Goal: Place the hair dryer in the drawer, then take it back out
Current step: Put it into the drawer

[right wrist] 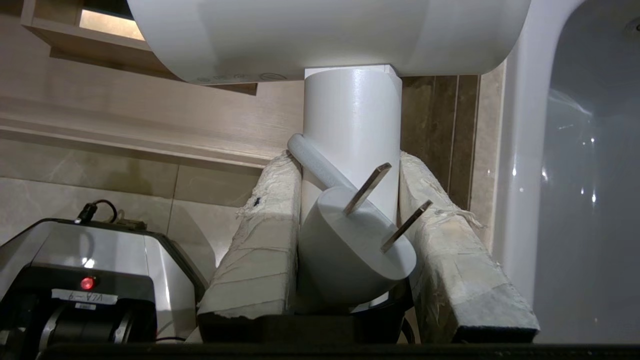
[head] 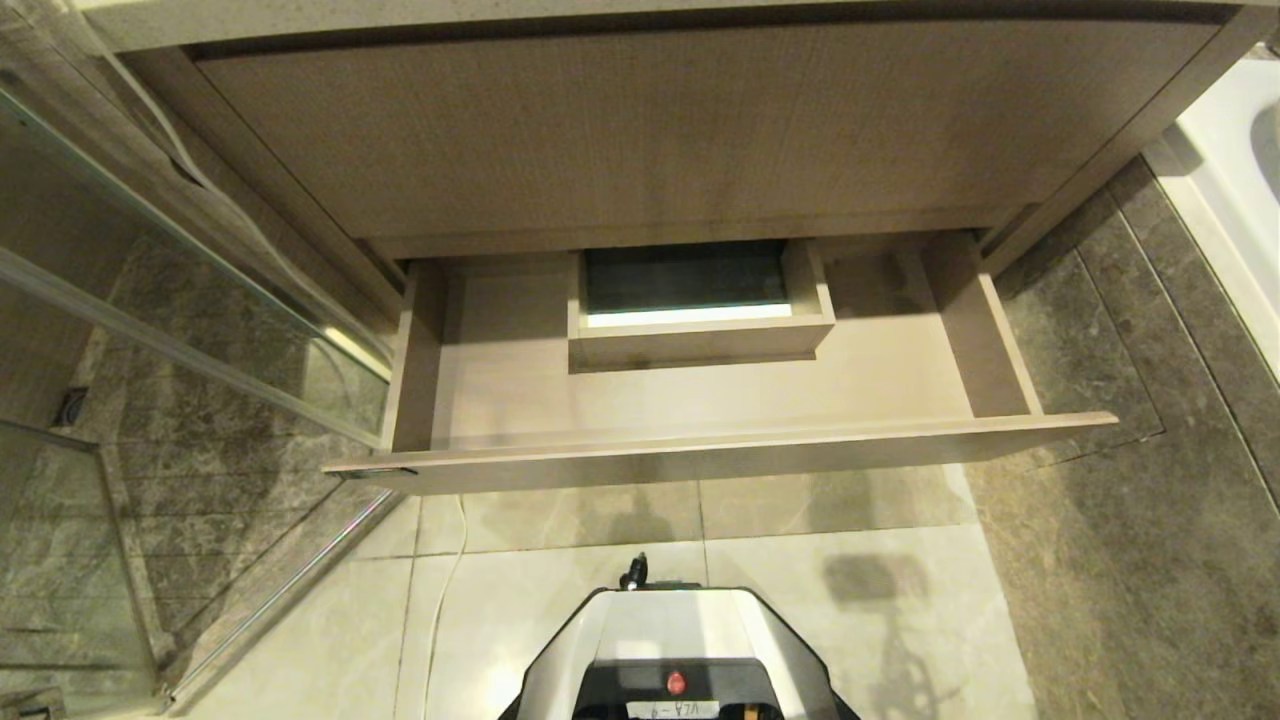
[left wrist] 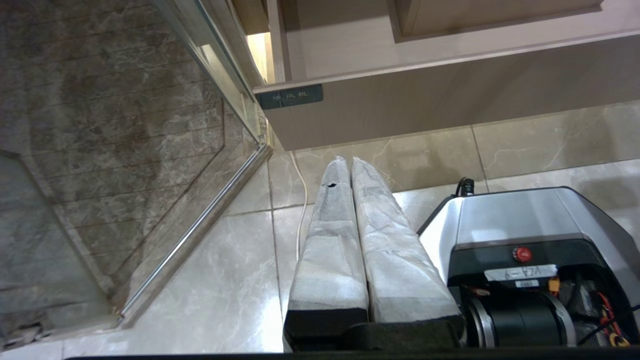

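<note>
White plastic fills the right wrist view: the right gripper (right wrist: 350, 200) is clamped partway closed on the handle of the hair dryer (right wrist: 325, 35), whose two-pin plug (right wrist: 357, 250) rests between the padded fingers (right wrist: 260, 240). The left gripper (left wrist: 350, 165), fingers pressed together and holding nothing, hangs above the floor (left wrist: 225, 280). The drawer (head: 700, 455) stands pulled out; writing on its dark label (left wrist: 290, 96) is unreadable.

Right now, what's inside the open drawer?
The drawer holds only its boxed cutout at the back. The cabinet above covers its rear corners. The hair dryer is not in it; the right gripper holds it.
</note>
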### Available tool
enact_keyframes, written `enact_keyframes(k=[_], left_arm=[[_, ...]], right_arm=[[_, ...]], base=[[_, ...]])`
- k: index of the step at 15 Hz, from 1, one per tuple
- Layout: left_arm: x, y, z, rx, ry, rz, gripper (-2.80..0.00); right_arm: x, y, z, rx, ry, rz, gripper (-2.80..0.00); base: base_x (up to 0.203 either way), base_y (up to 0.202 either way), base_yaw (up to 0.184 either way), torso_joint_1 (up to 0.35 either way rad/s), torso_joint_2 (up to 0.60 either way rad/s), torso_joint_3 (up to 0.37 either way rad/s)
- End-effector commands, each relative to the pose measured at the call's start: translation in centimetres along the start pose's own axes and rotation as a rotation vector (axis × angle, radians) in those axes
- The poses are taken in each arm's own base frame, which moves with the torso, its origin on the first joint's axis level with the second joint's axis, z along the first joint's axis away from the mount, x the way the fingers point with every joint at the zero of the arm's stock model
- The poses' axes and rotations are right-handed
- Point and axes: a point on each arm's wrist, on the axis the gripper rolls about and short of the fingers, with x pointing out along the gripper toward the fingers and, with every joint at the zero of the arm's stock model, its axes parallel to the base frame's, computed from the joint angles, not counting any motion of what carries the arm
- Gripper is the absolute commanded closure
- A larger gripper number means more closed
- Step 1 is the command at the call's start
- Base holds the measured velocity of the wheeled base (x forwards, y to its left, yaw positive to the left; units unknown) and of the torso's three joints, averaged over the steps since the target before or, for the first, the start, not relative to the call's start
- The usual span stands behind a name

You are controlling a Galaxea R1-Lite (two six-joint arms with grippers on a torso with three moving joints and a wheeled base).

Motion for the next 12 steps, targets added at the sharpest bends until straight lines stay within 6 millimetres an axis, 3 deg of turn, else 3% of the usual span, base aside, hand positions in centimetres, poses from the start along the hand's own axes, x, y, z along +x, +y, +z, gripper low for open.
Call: enact_keyframes(k=[1, 6, 12], left_arm=[[0.01, 0.00, -0.04, 0.001, 0.001, 0.002, 0.00], [0.01, 0.00, -0.04, 0.001, 0.001, -0.001, 0.00], [0.01, 0.00, -0.04, 0.001, 0.001, -0.001, 0.00]], right_arm=[[0.16, 0.03, -0.17, -0.001, 0.008, 0.004, 0.00], [0.33, 0.10, -0.52, 0.001, 0.021, 0.005, 0.00], [0.51, 0.17, -0.85, 0.004, 0.034, 0.009, 0.00]], base=[[0.000, 0.000, 0.000, -0.345, 0.53, 0.191], [0.000, 0.000, 0.000, -0.334, 0.46, 0.130], [0.000, 0.000, 0.000, -0.061, 0.39, 0.317]])
